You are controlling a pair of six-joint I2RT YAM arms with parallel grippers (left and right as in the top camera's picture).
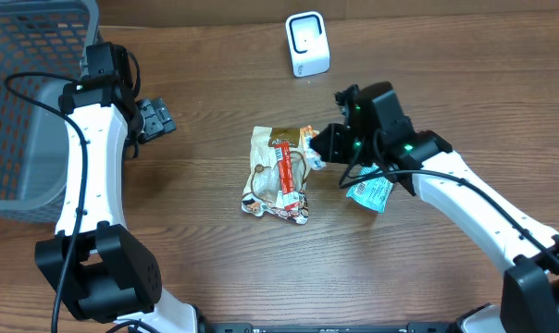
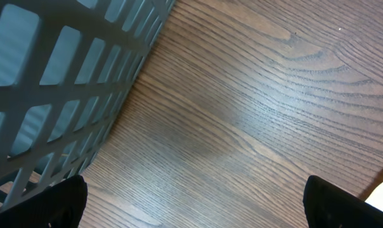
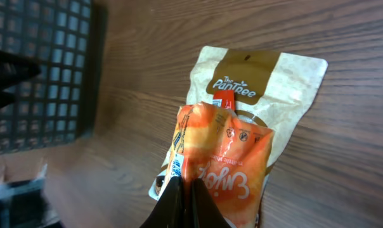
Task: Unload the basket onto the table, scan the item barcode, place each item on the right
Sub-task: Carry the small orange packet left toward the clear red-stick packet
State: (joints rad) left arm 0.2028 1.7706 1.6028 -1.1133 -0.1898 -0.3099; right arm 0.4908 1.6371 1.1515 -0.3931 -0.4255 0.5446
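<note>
Pinched tight between the two fingers of my right gripper (image 3: pixel 187 202) is an orange packet (image 3: pixel 223 164), its print upside down to my wrist camera; the jaws are clenched on its lower edge. It hangs over a beige pouch (image 3: pixel 286 82), and I cannot tell whether it has come fully clear of that pouch or touches it. From overhead the pouch lies in a small heap mid-table with a red stick pack (image 1: pixel 282 171) on top, and a teal packet (image 1: pixel 370 192) sits just beside my right forearm. My left gripper (image 1: pixel 155 118) hovers near the grey basket (image 1: pixel 20 111), fingers spread wide and holding nothing, bare wood between them. As for the job, I judge the pick to be made and the scan itself not yet done: the white scanner (image 1: pixel 307 43) stands at the far edge, well apart from the packet, and nothing faces its window. I cannot make out a barcode on the side I see, so the packet may need turning as well as carrying over. The table (image 1: pixel 215 55) is dark wood-grain, flat with a dull sheen; no room shows beyond it.
</note>
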